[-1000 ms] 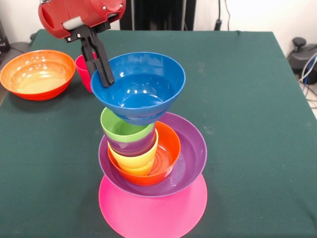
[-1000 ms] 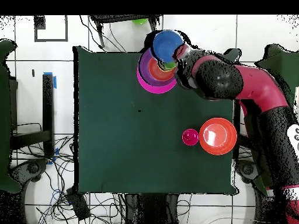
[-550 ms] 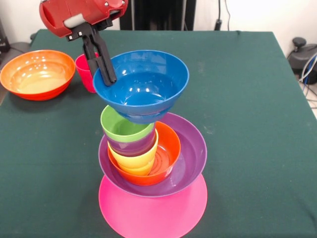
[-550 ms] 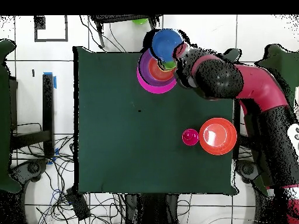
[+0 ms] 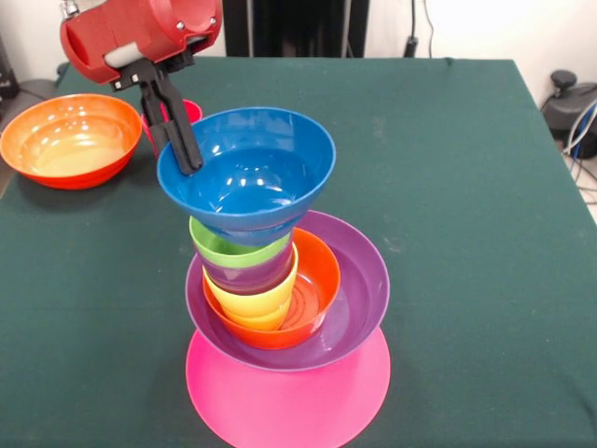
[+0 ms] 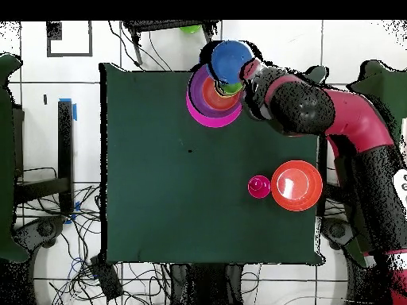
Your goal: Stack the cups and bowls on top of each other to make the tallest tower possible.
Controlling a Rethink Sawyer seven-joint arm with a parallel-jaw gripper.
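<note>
My gripper is shut on the left rim of the small blue bowl, one finger inside and one outside. The blue bowl hangs upright directly over the light green cup, touching it or nearly so. That cup is nested in the purple cup, which sits in the yellow cup. The cups lean in the small orange bowl, inside the purple bowl, on the upturned pink bowl. In the overhead view the blue bowl covers the tower's far edge.
A large orange bowl stands upright at the far left of the green cloth, with the red cup beside it, partly behind my gripper. From overhead, the same bowl and cup lie well away from the tower.
My gripper has barely moved the blue bowl, which was already just above the green cup.
</note>
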